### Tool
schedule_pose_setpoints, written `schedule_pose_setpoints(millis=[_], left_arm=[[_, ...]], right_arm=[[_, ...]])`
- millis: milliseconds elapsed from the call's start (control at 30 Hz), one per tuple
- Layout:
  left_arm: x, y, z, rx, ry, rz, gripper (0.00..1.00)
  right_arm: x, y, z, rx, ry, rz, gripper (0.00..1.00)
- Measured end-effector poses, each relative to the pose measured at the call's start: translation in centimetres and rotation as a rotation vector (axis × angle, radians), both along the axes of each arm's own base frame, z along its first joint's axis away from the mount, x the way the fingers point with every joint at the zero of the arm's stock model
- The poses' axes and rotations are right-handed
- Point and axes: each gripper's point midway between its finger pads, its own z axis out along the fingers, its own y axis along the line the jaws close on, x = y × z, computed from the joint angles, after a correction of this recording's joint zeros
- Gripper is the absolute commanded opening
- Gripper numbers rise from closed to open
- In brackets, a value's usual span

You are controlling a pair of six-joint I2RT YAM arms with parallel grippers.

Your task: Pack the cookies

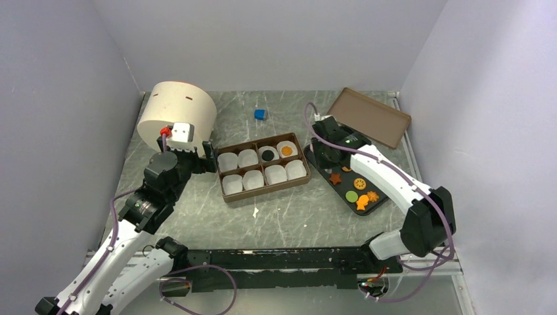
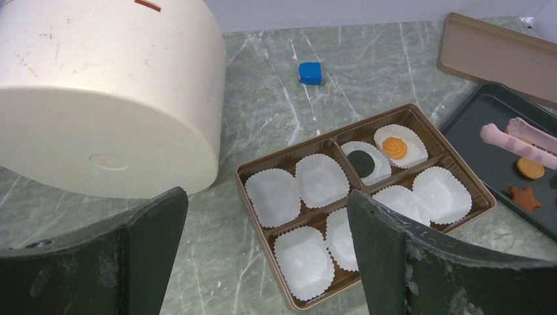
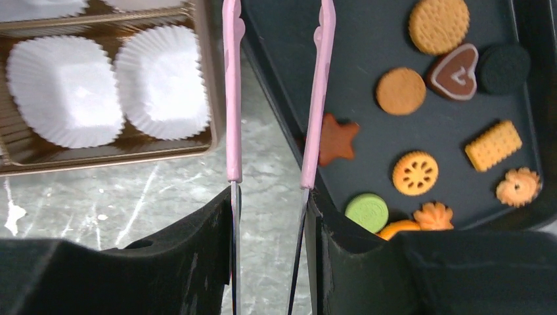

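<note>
Right tool clamped on pink tongs, pads pressing both tong arms. Tong arms apart, nothing between them. One arm runs over the surface gap between box and tray, the other over the tray's edge, just beside the star.

Most cookies loose on the black tray, right of the box. Two already in the box's far right compartment: black round and orange round, each in a paper cup. Other cups empty.

Left tool wide open, holding nothing, at the box's left end, beside the white drum. Blue cube behind the box.
</note>
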Motion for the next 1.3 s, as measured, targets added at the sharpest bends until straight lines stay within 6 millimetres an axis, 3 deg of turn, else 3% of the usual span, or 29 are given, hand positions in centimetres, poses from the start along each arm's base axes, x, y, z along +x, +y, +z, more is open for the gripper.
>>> schedule_pose_setpoints(millis=[300,567,833,1300], left_arm=[[0.1,-0.1,-0.2,0.003,0.006,-0.004,0.96],[0.1,-0.1,-0.2,0.002,0.006,-0.004,0.96],[0.1,-0.1,-0.9,0.009,0.018,-0.004,0.96],[0.1,-0.2,-0.9,0.010,0.019,-0.004,0.96]], right_arm=[[-1.7,-6.3,-2.4,0.001,0.070,-0.191,0.43],[-2.3,-9.0,-4.0,-0.002,0.115,-0.280,0.45],[-2.2,-10.1,-4.3,-0.007,0.123,-0.322,0.47],[-2.6,-10.8,-6.9,-0.014,0.192,-0.350,0.47]])
